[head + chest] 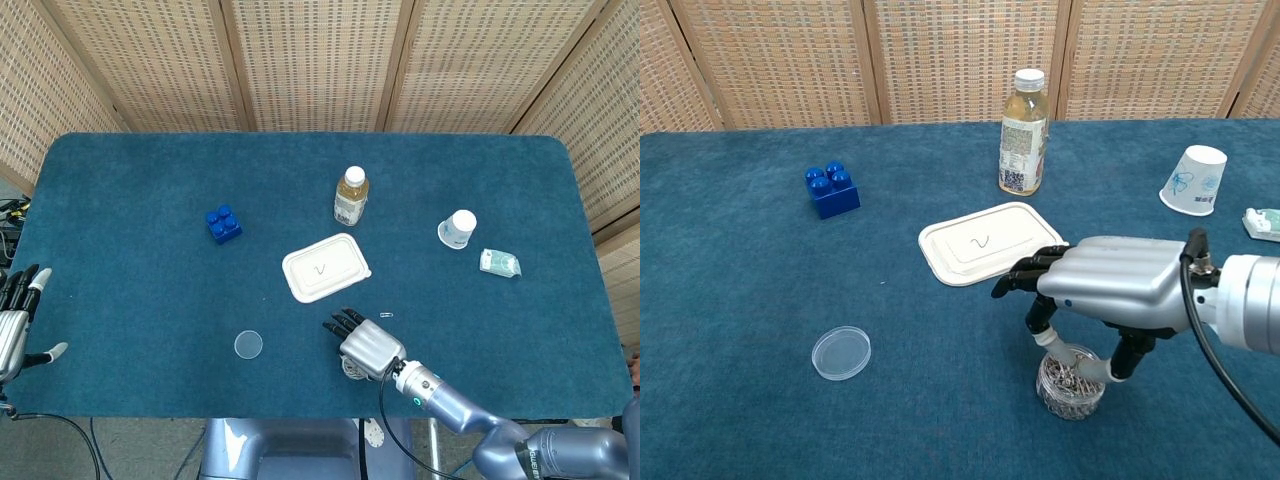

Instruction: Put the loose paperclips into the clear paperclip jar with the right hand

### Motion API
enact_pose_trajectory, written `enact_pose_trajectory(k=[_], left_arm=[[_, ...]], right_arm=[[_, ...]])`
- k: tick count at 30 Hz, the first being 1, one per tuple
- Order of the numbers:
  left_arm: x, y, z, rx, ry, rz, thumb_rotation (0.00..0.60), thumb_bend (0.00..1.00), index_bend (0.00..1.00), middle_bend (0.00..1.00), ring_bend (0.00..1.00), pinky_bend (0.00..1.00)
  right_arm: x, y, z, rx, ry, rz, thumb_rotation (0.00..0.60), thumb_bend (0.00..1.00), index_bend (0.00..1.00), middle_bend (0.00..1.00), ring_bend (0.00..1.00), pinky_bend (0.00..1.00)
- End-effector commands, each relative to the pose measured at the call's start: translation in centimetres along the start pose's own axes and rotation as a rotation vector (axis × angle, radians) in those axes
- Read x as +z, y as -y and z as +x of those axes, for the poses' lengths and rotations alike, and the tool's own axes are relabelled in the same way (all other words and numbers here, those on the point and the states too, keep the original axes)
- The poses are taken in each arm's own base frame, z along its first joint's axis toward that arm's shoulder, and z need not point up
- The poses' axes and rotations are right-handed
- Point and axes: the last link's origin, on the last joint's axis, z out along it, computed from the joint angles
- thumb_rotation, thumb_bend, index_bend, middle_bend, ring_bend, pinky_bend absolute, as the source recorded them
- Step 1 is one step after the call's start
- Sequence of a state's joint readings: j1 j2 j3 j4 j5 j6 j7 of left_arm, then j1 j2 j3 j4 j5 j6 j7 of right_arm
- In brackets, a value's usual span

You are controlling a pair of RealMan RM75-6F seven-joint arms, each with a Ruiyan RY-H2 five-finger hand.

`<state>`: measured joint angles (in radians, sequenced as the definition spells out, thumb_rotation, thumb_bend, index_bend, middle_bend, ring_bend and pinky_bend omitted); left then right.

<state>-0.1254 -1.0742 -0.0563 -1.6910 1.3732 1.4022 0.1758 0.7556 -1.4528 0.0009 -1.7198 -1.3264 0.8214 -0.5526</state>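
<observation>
Right hand (1108, 288) is being held palm-down directly over the clear paperclip jar (1070, 382), near the front edge of the blue table (150, 200); in the head view the jar (349, 368) is being mostly covered by the hand (366, 347). Thumb and a finger (1042, 330) are being lowered toward the jar's open mouth, tips close together right at the rim; whether a clip is being pinched between them cannot be told, since that spot is too small and cluttered. Other fingers are being kept extended forward, toward the white lidded container (990, 241). Jar is seen standing upright and filled with paperclips. One loose paperclip (385, 315) is seen lying on the cloth just beyond the right hand, near the white container's corner. Jar's clear round lid (841, 352) is lying flat, well to the left of the jar. Left hand (12, 320) is being kept at the far left table edge, fingers spread and released, nothing held. Also being shown: a juice bottle (1024, 133) behind the white container, a blue block (832, 190) to the left, an upside-down paper cup (1192, 180) and a small packet (499, 263) to the right.
</observation>
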Motion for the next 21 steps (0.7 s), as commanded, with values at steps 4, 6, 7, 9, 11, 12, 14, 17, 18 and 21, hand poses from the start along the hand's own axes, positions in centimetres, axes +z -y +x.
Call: enact_pose_trajectory(k=[4, 6, 7, 9, 11, 12, 14, 17, 18, 21], left_arm=[[-0.01, 0.04, 0.03, -0.001, 0.000, 0.001, 0.600, 0.00, 0.00, 0.00, 0.00, 0.00], [-0.01, 0.02, 0.05, -0.002, -0.001, 0.000, 0.600, 0.00, 0.00, 0.00, 0.00, 0.00], [-0.02, 0.03, 0.05, -0.002, -0.001, 0.000, 0.600, 0.00, 0.00, 0.00, 0.00, 0.00], [-0.02, 0.02, 0.06, -0.003, -0.001, 0.000, 0.600, 0.00, 0.00, 0.00, 0.00, 0.00], [-0.05, 0.01, 0.06, -0.003, -0.001, -0.001, 0.600, 0.00, 0.00, 0.00, 0.00, 0.00], [-0.05, 0.01, 0.06, -0.003, -0.001, -0.001, 0.600, 0.00, 0.00, 0.00, 0.00, 0.00], [-0.07, 0.00, 0.09, -0.004, -0.003, -0.001, 0.600, 0.00, 0.00, 0.00, 0.00, 0.00], [-0.07, 0.00, 0.11, -0.005, -0.003, -0.001, 0.600, 0.00, 0.00, 0.00, 0.00, 0.00], [-0.06, 0.00, 0.12, -0.004, -0.003, -0.002, 0.600, 0.00, 0.00, 0.00, 0.00, 0.00], [-0.07, 0.02, 0.15, -0.005, -0.004, -0.001, 0.600, 0.00, 0.00, 0.00, 0.00, 0.00]], right_arm=[[0.02, -0.09, -0.29, -0.004, 0.011, -0.008, 0.600, 0.44, 0.64, 0.08, 0.00, 0.06], [-0.04, -0.01, -0.26, -0.005, 0.009, -0.006, 0.600, 0.44, 0.64, 0.08, 0.00, 0.06], [-0.09, 0.02, -0.26, -0.008, 0.007, -0.005, 0.600, 0.44, 0.64, 0.08, 0.00, 0.06], [-0.15, 0.06, -0.32, -0.013, 0.005, -0.004, 0.600, 0.44, 0.64, 0.08, 0.00, 0.07], [-0.16, 0.04, -0.44, -0.017, 0.007, -0.006, 0.600, 0.44, 0.64, 0.08, 0.00, 0.07], [-0.16, 0.03, -0.45, -0.018, 0.008, -0.007, 0.600, 0.44, 0.64, 0.08, 0.00, 0.07], [-0.15, 0.01, -0.49, -0.020, 0.009, -0.008, 0.600, 0.44, 0.64, 0.08, 0.00, 0.07], [-0.19, 0.04, -0.58, -0.018, 0.015, -0.009, 0.600, 0.44, 0.64, 0.08, 0.00, 0.07], [-0.23, 0.02, -0.60, -0.020, 0.019, -0.008, 0.600, 0.43, 0.64, 0.08, 0.00, 0.07], [-0.26, 0.07, -0.53, -0.019, 0.018, -0.007, 0.600, 0.34, 0.59, 0.08, 0.00, 0.07]])
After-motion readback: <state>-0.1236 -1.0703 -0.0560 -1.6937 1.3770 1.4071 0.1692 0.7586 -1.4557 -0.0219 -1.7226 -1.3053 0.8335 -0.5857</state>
